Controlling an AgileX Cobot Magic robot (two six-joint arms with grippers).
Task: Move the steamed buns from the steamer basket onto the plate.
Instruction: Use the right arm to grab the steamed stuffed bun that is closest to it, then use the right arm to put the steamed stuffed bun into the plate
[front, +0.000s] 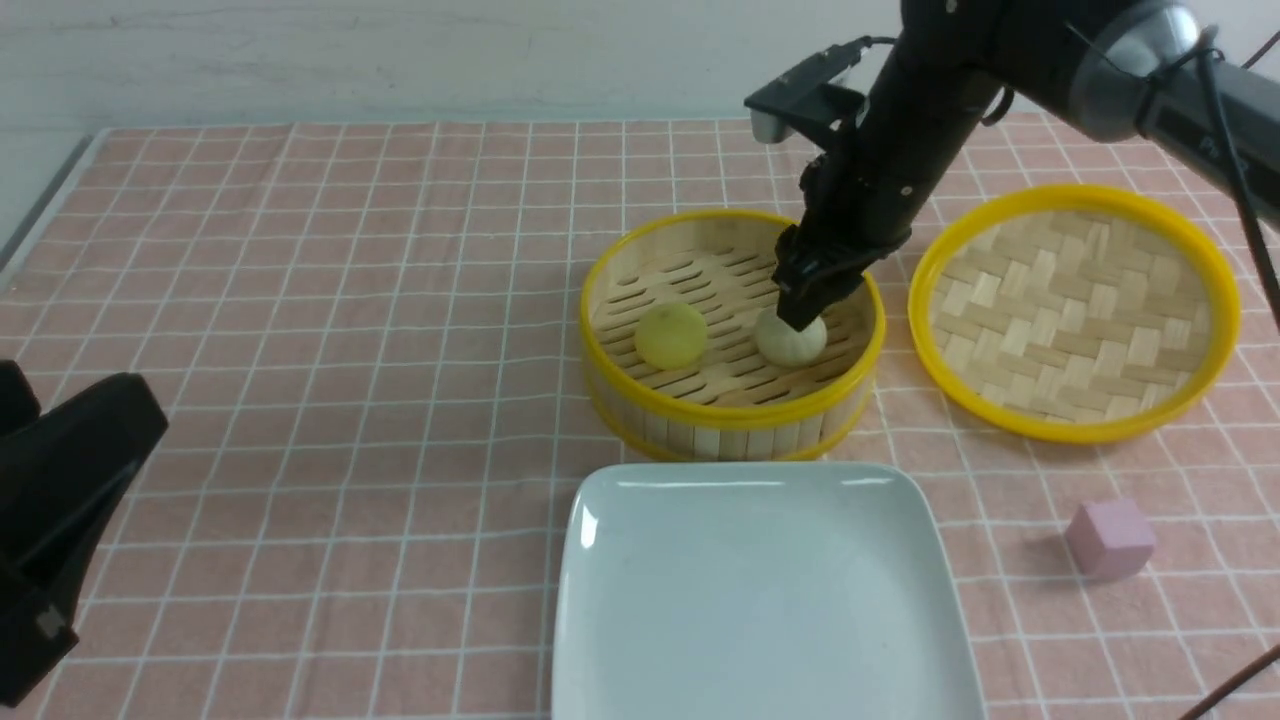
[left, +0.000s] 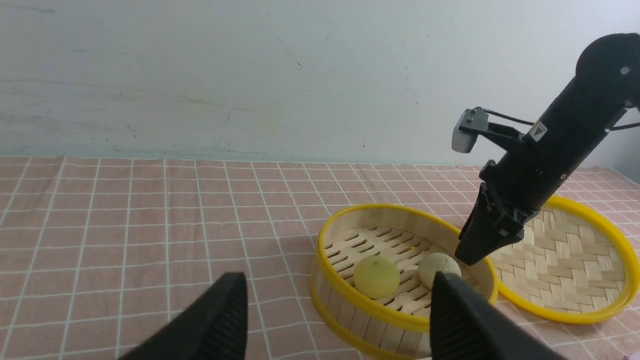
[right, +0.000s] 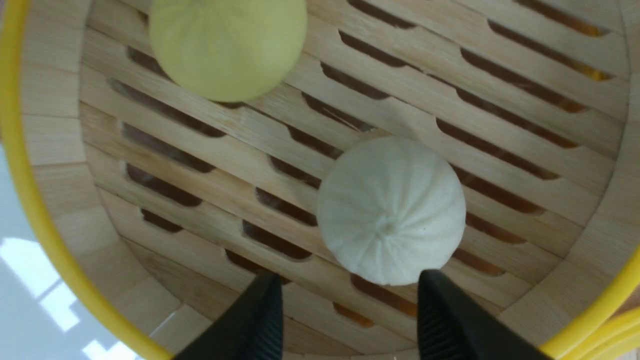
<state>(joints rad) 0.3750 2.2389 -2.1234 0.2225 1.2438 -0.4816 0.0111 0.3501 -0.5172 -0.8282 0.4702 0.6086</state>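
Bamboo basket (front: 730, 415) holds two buns, a yellow bun (front: 671, 335) and a pale bun (front: 790, 345). Only the front view shows most of the one plate (front: 760, 600). Both the left gripper (left: 337, 280) and right gripper (right: 345, 280) gape empty.

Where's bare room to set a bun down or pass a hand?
The white plate is bare. Wide open cloth lies left of the steamer basket and plate. A smaller patch sits between the bamboo lid, pink cube and plate. Crowded: inside the basket, with the right gripper over the beige bun beside the yellow bun; basket and lid sit close.
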